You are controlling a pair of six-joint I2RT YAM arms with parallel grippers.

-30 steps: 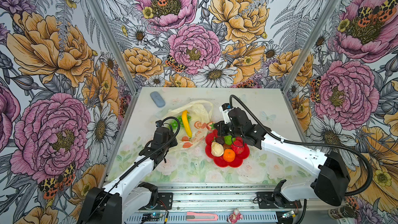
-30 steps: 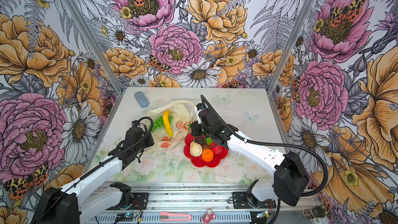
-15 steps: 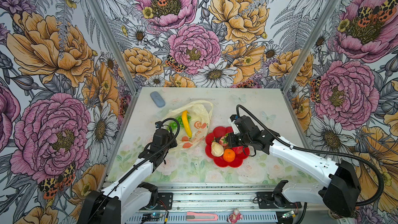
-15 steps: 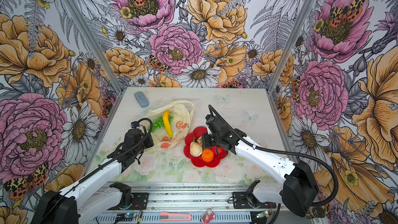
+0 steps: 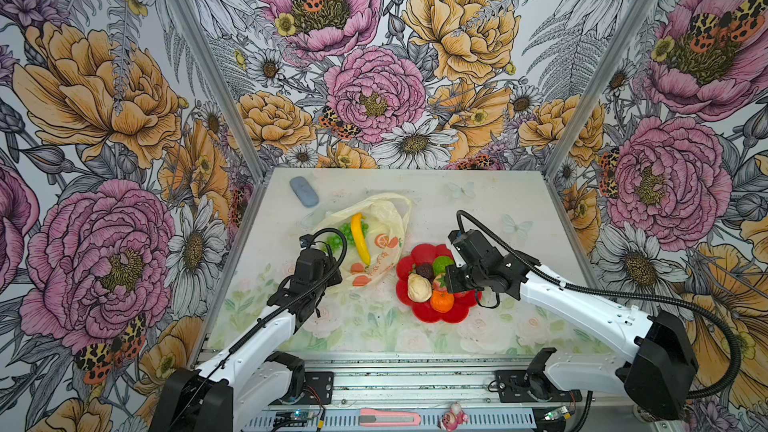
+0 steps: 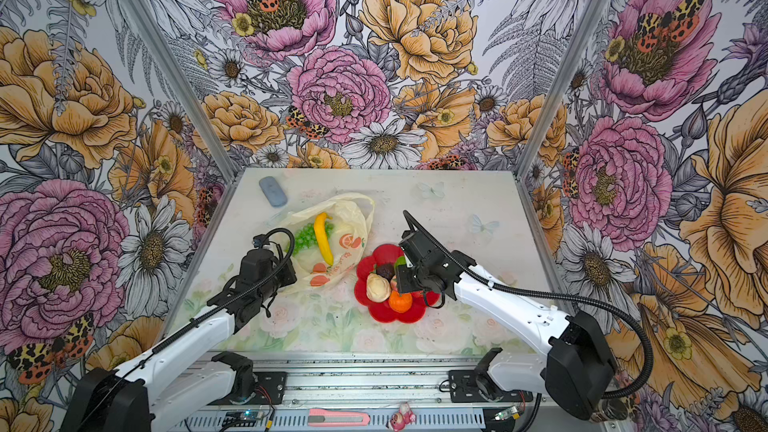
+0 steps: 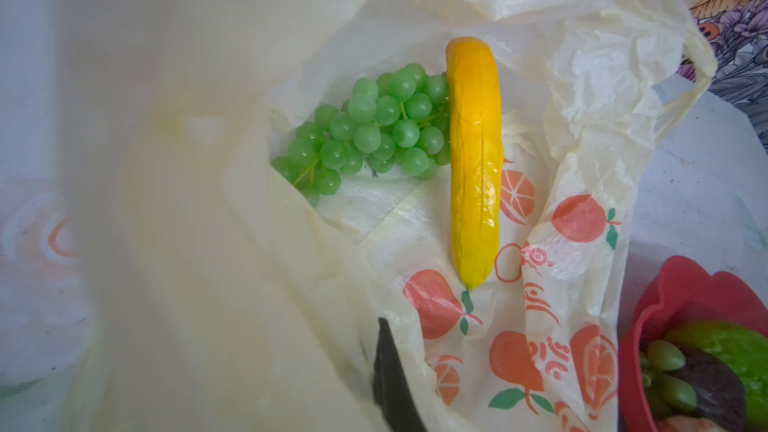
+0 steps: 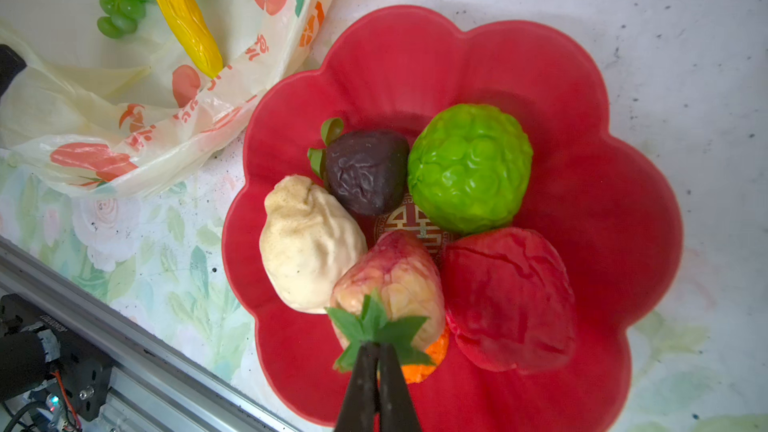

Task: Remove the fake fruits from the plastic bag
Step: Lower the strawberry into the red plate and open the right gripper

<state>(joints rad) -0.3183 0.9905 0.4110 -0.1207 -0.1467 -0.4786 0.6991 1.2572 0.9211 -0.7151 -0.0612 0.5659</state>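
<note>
Right gripper: closed on strawberry leaf crown, red plate directly beneath. Release low, avoiding roll-off. Left gripper: clamped on plastic bag; hold steady.

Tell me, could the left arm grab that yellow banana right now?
Probably not yet. The banana lies uncovered in the open mouth of the plastic bag, so nothing blocks it, but the left tool is shut, seemingly pinching the bag's near edge. It would likely have to let go first.
</note>
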